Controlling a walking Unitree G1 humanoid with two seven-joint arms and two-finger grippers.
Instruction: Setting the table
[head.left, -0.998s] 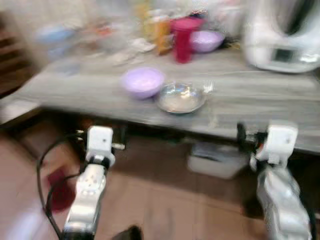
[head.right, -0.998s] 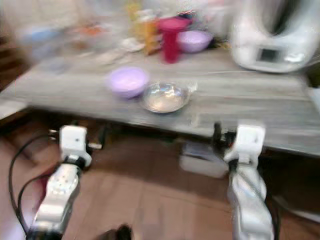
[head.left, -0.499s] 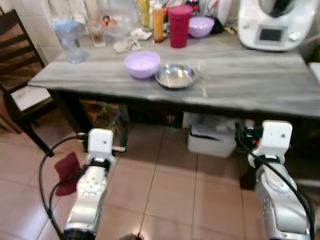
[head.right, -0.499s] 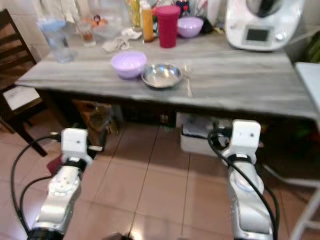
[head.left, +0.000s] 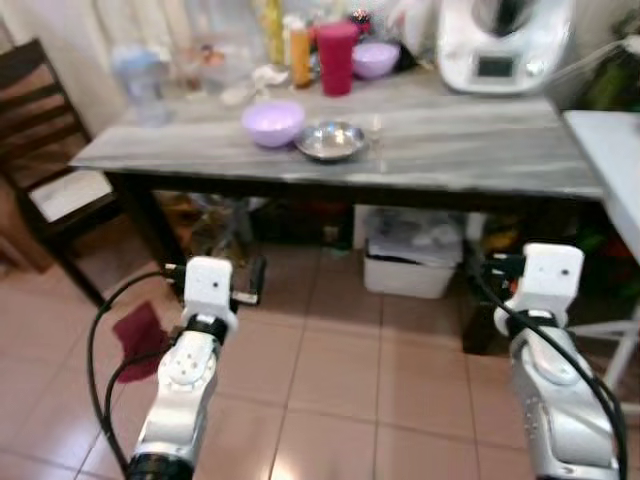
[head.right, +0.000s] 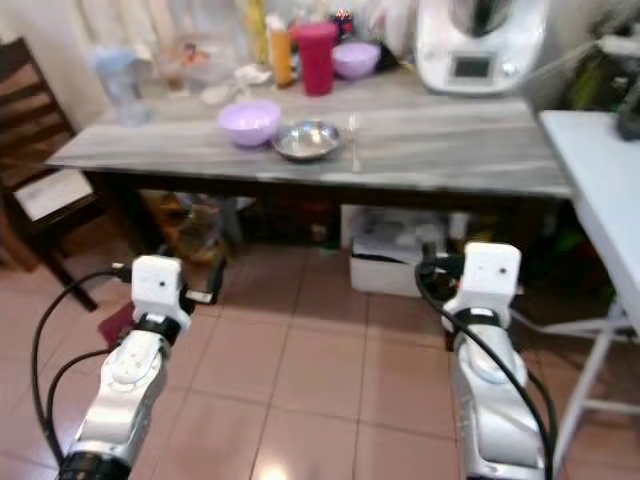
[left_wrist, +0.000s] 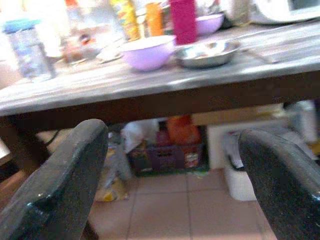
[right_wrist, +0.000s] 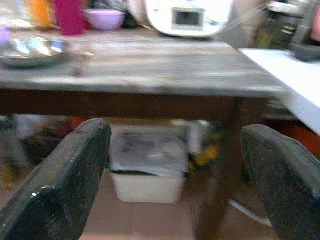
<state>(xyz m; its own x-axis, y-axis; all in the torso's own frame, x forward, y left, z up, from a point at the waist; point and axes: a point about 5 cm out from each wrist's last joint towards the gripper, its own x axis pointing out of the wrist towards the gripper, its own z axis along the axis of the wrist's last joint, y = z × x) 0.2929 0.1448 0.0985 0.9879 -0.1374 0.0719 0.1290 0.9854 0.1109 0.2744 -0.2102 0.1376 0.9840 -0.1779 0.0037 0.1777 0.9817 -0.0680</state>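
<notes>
Backed off from the table (head.left: 470, 150) within the last second, so reach lost. Lilac bowl (head.left: 273, 121) and steel bowl (head.left: 331, 140) far-left on it. Left gripper (left_wrist: 170, 180) and right gripper (right_wrist: 175, 175) both spread, empty.

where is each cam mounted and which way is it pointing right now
Eye views: on the head, looking forward and down at the table and tiled floor; both silver arms show, left gripper low at left.
Left wrist: looks along its open fingers at the table edge, purple bowl and steel bowl.
Right wrist: right gripper open, facing the table and a white bin.
All share the steel bowl.
</notes>
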